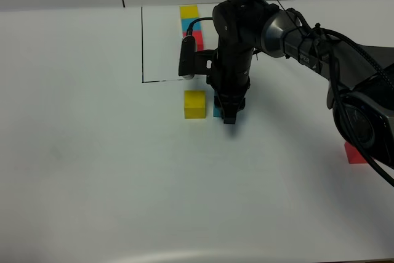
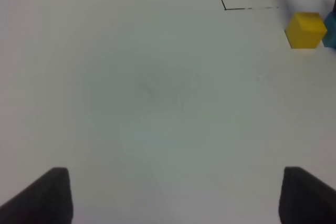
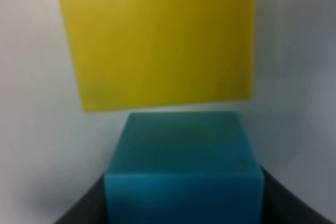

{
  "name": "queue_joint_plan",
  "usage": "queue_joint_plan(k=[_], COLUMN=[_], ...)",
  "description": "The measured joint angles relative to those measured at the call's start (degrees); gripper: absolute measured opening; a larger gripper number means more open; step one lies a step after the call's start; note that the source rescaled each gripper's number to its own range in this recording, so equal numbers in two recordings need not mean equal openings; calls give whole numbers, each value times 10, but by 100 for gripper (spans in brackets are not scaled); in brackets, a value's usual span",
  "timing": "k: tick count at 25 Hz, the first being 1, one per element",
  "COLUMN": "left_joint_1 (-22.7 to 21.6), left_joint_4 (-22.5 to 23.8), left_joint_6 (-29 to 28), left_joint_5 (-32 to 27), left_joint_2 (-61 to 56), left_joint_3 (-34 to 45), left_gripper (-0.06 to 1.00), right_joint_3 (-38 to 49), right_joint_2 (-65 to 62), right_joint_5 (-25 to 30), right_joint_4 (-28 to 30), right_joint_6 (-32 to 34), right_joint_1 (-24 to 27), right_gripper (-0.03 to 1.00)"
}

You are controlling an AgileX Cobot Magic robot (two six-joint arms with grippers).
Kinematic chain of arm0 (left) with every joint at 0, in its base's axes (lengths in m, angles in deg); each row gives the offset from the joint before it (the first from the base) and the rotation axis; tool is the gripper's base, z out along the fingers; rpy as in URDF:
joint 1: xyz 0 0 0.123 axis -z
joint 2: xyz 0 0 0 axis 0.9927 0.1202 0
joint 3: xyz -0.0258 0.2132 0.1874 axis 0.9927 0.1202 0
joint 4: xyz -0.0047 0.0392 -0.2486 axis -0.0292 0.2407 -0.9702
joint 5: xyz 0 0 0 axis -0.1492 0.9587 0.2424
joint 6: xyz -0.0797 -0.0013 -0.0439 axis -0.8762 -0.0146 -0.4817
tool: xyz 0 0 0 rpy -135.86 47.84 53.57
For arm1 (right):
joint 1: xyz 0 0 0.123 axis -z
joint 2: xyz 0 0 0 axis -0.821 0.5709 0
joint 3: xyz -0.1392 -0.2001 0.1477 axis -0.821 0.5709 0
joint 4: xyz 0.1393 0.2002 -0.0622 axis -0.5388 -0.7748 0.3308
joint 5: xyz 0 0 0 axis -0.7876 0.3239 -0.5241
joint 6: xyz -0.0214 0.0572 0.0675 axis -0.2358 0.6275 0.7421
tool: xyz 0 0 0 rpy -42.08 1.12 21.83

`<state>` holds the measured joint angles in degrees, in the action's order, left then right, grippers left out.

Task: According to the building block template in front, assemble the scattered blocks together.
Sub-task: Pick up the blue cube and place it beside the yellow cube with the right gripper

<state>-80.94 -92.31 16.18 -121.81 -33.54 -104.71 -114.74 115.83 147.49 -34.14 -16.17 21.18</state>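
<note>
While the left gripper point(image 2: 173, 198) hung over a bare stretch of white table point(image 1: 92, 152), its two dark fingertips stood wide apart with nothing between them. Near the table's middle sat the yellow block point(image 1: 194, 104). At its 12 o'clock, the template row point(image 1: 189, 12) lay inside a thin black outline point(image 1: 142, 47). Only its yellow cube and slivers of cyan and red showed, the rest hidden behind the right arm point(image 1: 289, 32). At the yellow block's 3 o'clock, just beside it across a narrow gap, was the cyan block point(image 1: 217, 111). It was clamped between the fingers of the right gripper point(image 1: 229, 114), which covered most of it from above. The red block point(image 1: 353, 152) lay well apart at 4 o'clock, near the table's right edge, partly behind the arm.
</note>
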Motion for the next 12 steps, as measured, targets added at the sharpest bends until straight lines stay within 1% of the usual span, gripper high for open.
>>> queue_joint_plan(k=[7,12], left_joint_1=[0,0], left_joint_4=[0,0], left_joint_6=[0,0], left_joint_5=[0,0], left_joint_2=[0,0], left_joint_3=[0,0], left_gripper=[83,83], right_joint_3=[-4,-7], right_joint_2=[6,10], right_joint_5=[-1,1], right_joint_4=[4,21], right_joint_6=[2,3], right_joint_1=[-3,-13], right_gripper=[2,2])
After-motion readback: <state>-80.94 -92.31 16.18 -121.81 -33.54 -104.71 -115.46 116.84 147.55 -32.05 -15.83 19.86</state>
